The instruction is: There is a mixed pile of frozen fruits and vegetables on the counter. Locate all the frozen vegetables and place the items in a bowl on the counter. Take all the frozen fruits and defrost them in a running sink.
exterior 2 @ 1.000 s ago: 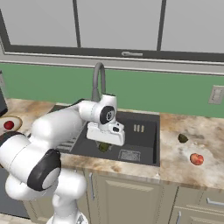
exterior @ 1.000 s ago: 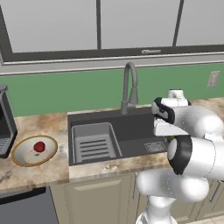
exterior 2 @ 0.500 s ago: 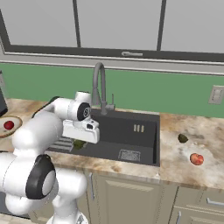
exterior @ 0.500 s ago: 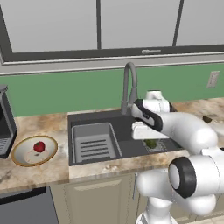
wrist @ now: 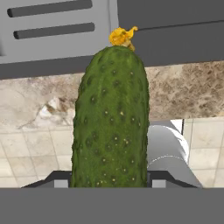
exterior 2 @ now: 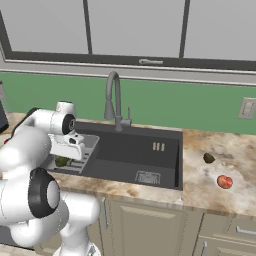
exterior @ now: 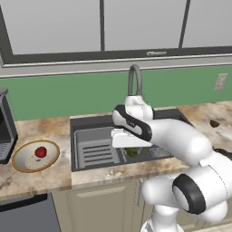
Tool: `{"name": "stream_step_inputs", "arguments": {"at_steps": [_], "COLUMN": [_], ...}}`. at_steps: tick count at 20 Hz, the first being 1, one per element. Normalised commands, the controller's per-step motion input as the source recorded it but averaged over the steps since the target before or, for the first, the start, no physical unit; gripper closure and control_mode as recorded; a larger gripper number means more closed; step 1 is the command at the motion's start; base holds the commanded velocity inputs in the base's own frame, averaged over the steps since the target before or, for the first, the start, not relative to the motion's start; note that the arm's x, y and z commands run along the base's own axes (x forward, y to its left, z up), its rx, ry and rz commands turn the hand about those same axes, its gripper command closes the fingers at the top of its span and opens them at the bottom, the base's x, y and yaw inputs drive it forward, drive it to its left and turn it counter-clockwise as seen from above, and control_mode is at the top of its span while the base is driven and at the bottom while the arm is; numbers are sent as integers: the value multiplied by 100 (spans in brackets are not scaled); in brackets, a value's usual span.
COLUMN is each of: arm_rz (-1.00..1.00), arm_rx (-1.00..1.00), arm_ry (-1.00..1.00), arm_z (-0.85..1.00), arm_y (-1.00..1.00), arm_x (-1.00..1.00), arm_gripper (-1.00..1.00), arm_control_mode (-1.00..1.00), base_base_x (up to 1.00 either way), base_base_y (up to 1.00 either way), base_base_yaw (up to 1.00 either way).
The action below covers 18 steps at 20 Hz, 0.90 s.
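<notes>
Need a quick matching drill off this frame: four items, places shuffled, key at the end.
Items:
1. cucumber
2. bowl
3. faucet
4. dark fruit

Places:
A. counter right of the sink
B. behind the sink basin
C. in the gripper, over the sink
D. counter left of the sink, with a red item in it

Pairs: 1-C, 2-D, 3-B, 4-A
</notes>
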Motion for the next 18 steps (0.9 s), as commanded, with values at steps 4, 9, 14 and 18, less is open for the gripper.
{"name": "stream_step_inputs", "arguments": {"at_steps": [4,9,14,18], "arm_rz": [0,0,-1,0], "arm_rx": [2,0,0,0], "arm_ry": [-10,-8,-12,-10], "arm_z": [0,5,26,35], "arm_y": [91,92,80,76], "arm_x": [0,2,6,12], "arm_gripper": [100,100,100,100], "arm_control_mode": [-100,-100,-100,-100], "base_base_x": [0,0,0,0], "base_base_y": [0,0,0,0], "base_base_yaw": [0,0,0,0]}}
